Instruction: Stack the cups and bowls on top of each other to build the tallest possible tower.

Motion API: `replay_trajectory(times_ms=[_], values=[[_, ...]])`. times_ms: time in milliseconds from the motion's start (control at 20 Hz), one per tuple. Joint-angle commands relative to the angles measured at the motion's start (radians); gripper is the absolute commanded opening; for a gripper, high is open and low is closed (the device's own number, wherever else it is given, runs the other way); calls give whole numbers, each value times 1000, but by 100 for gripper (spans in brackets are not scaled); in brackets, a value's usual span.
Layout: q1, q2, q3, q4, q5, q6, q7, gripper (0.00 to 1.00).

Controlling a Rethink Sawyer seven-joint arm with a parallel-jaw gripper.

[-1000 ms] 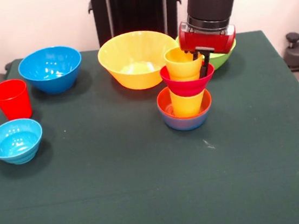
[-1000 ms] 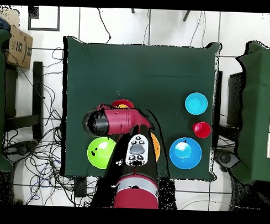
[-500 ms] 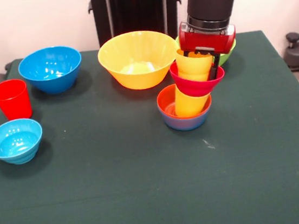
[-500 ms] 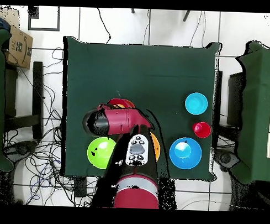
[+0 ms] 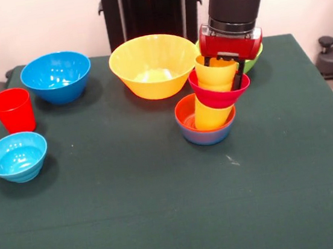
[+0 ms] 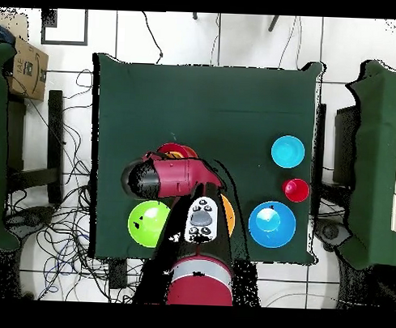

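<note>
The tower (image 5: pixel 209 116) stands right of the table's middle: a small blue bowl (image 5: pixel 204 138) holding an orange-red bowl (image 5: pixel 184 117), then a yellow cup, a crimson bowl (image 5: pixel 219 97) and a top yellow cup (image 5: pixel 216 76). Its upper part leans to the right. My gripper (image 5: pixel 223 70) comes straight down on the top cup, with a black finger on each side of it, shut on that cup. In the overhead view the arm hides the gripper, and only the tower's red rim (image 6: pixel 173 150) shows.
Behind the tower stand the large yellow bowl (image 5: pixel 150 66) and the lime green bowl (image 5: pixel 250 62). At the left are the blue bowl (image 5: pixel 56 76), red cup (image 5: pixel 13 110) and light-blue bowl (image 5: pixel 16 156). The green table (image 5: pixel 165 210) reaches forward.
The top yellow cup and the crimson bowl shifted right and tilted, so the tower leans. The gripper's body stayed put. Since half a second ago nothing has moved.
</note>
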Motion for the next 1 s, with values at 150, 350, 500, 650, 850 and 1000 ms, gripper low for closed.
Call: replay_trajectory(times_ms=[150, 350, 500, 650, 850, 1000], values=[[2, 15, 48, -29, 25, 20, 101, 100], [0, -14, 52, -20, 31, 44, 97, 100], [-14, -43, 59, -11, 33, 71, 80, 100], [-32, -61, 69, 1, 32, 81, 64, 100], [-57, -70, 80, -1, 27, 95, 40, 100], [-76, -88, 85, 2, 20, 113, 20, 100]])
